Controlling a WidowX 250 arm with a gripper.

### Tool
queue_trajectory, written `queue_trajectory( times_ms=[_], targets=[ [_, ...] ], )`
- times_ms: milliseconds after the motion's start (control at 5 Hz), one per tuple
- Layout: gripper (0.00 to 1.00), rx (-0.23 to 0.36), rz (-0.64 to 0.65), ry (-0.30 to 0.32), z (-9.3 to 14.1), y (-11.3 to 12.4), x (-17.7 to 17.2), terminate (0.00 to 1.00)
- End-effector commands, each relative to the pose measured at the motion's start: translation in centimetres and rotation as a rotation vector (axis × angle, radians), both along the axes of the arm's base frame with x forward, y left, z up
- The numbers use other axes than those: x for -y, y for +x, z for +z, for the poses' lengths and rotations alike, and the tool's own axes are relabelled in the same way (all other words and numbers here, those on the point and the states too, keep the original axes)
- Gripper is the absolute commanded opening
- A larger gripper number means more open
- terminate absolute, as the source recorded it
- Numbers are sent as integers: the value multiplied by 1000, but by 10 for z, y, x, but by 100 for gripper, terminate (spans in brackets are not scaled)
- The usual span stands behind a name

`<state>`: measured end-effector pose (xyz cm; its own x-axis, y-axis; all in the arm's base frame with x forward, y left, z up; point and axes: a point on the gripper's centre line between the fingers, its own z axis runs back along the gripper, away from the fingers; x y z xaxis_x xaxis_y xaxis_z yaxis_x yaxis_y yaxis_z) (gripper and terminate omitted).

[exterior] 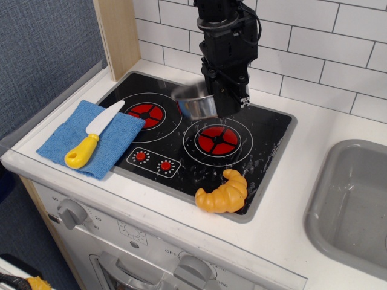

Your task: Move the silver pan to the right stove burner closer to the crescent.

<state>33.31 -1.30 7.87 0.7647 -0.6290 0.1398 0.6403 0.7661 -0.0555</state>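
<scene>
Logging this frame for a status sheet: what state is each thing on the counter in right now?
silver pan: held by the pincer, behind the right stove burner, not on it.
right stove burner: bare.
crescent: lying at the cooktop's front edge.
knife: lying on the blue cloth.
sink: nothing visible inside.

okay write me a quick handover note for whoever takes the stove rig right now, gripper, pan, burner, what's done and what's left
Gripper: shut on the pan's rim.
Pan: held at the back of the cooktop, between the two burners; whether it touches the glass cannot be told.
Right burner: bare, nothing on it.
Croissant: at the cooktop's front right edge.
Done: pan gripped and brought near.
Left: shift it forward and right onto the right burner, set down, release.
</scene>
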Motion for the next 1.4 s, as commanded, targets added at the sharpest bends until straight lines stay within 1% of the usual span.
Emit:
queue_trajectory(
  times_ms=[0,200,400,600,800,1000,1200],
  targets=[
    [100,-10,7,15,15,3,-5,0],
    [100,25,60,14,14,2,-4,0],
    [100,78,234,-34,10,-2,4,0],
    [100,55,467,12,12,-7,14,0],
    [100,24,537,33,-6,-26,-36,0],
    [100,15,613,58,-8,-30,-84,0],
    [100,26,675,53,-9,-20,-114,0]
  ],
)
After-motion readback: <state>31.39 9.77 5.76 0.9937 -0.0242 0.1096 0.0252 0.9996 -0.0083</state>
